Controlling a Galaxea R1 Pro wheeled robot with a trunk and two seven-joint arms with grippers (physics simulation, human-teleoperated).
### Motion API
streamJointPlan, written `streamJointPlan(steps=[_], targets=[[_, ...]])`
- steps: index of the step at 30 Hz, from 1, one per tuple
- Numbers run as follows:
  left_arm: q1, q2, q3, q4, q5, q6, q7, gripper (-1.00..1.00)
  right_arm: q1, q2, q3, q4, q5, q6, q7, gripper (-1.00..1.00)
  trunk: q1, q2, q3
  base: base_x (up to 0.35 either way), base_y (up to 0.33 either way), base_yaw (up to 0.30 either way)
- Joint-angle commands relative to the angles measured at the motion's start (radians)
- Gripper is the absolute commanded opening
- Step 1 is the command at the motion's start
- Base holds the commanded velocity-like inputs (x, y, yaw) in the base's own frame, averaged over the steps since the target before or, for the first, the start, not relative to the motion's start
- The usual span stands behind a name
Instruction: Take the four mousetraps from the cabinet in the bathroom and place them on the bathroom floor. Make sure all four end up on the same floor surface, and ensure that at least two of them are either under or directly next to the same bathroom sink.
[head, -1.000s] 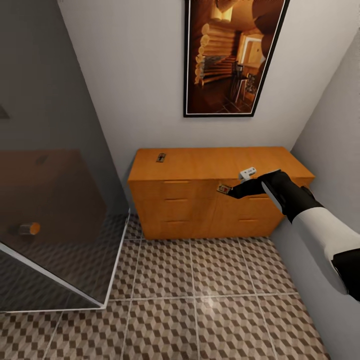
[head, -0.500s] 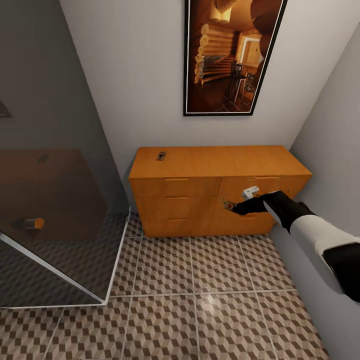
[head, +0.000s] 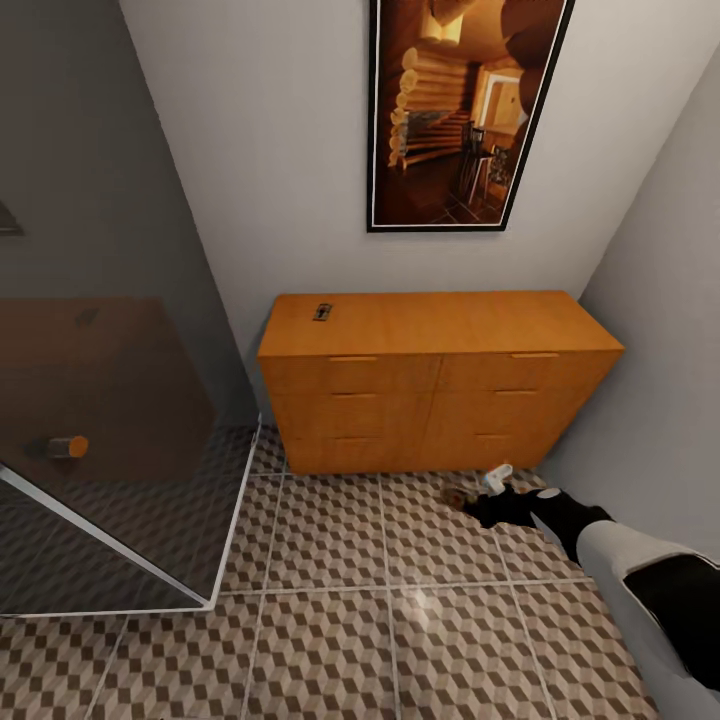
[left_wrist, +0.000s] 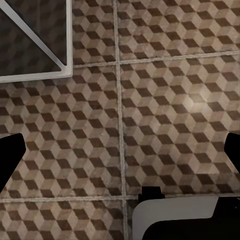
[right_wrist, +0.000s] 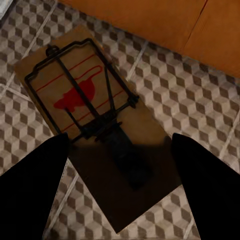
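Scanning from the left: smoked glass shower panel (head: 100, 350) fills that side, white frame at its base. My left gripper (left_wrist: 120, 150) hangs over the bathroom floor (head: 330, 600); in the left wrist view both fingertips (left_wrist: 10, 160) sit far out at opposite edges, so it's spread wide with nothing between them, just cube-pattern tile below.

Centre: cabinet (head: 430, 385) against the back wall, all drawers closed. One mousetrap (head: 322, 313) lies flat on its top near the left rear corner. Framed picture (head: 465, 110) of a log interior hangs on the wall above.

Right: my right gripper (head: 470, 500) is down low, in front of the cabinet's right half, near the side wall. It has a second mousetrap (right_wrist: 95, 125) pinched at one end of the board, fingers (right_wrist: 30, 190) closed on it from either side. Right wrist view shows the tan board, dark wire and red mouse mark, tiles beneath, cabinet front just beyond. Can't tell if the board touches the tiles or sits just above them.
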Motion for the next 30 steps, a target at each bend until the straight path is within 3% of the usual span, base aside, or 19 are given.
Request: streamJointPlan(steps=[1,7,11,13,16,17,20,25,27,28,29,30], targets=[[-0.002,0.0,-0.007,0.004,0.004,-0.006,0.001,1.0,0.032,0.001,0.004,0.0,-0.006,-0.028,0.003,-1.0,0.001,-0.002,-0.002,0.0,0.0,0.0],[-0.002,0.0,-0.007,0.004,0.004,-0.006,0.001,1.0,0.188,0.024,0.004,0.001,-0.007,-0.138,-0.016,-1.0,0.001,-0.002,-0.002,0.0,0.0,0.0],[-0.002,-0.005,-0.006,0.004,0.004,0.007,0.002,1.0,0.303,0.039,0.002,0.001,-0.015,-0.241,-0.062,-1.0,0.001,-0.002,-0.002,0.0,0.0,0.0],[-0.002,-0.006,-0.006,0.003,0.004,0.021,0.003,1.0,0.349,0.051,0.002,0.001,-0.037,-0.273,-0.084,-1.0,0.001,-0.002,-0.002,0.0,0.0,0.0],[-0.002,-0.008,-0.004,0.0,0.004,0.071,0.004,1.0,0.432,0.067,0.002,0.002,-0.123,-0.357,-0.127,-1.0,0.001,-0.002,-0.002,0.0,0.0,0.0],[-0.002,-0.014,-0.002,-0.003,0.003,0.112,0.004,1.0,0.475,0.078,0.002,0.002,-0.175,-0.4,-0.146,-1.0,0.001,-0.002,-0.002,0.0,0.0,0.0],[-0.002,-0.03,0.001,-0.033,0.002,0.198,0.005,1.0,0.543,0.094,0.002,0.002,-0.258,-0.483,-0.182,-1.0,0.001,-0.002,-0.002,0.0,0.0,0.0],[-0.002,-0.056,0.002,-0.202,0.001,0.364,0.006,1.0,0.605,0.115,0.002,0.003,-0.31,-0.574,-0.233,-1.0,0.001,-0.002,-0.002,0.0,0.0,0.0],[-0.002,-0.072,0.002,-0.342,0.001,0.508,0.006,1.0,0.626,0.125,0.002,0.004,-0.318,-0.599,-0.256,-1.0,0.001,-0.002,-0.002,0.0,0.0,0.0],[-0.002,-0.075,0.002,-0.381,0.001,0.549,0.006,1.0,0.631,0.127,0.002,0.004,-0.319,-0.604,-0.262,-1.0,0.001,-0.002,-0.002,0.0,0.0,0.0],[-0.002,-0.08,0.002,-0.46,0.001,0.636,0.006,1.0,0.639,0.133,0.002,0.004,-0.321,-0.614,-0.276,-1.0,0.001,-0.002,-0.002,0.0,0.0,0.0],[-0.002,-0.088,0.002,-0.578,0.001,0.768,0.006,1.0,0.649,0.145,0.002,0.004,-0.322,-0.63,-0.305,-1.0,0.001,-0.002,-0.002,0.0,0.0,0.0]])
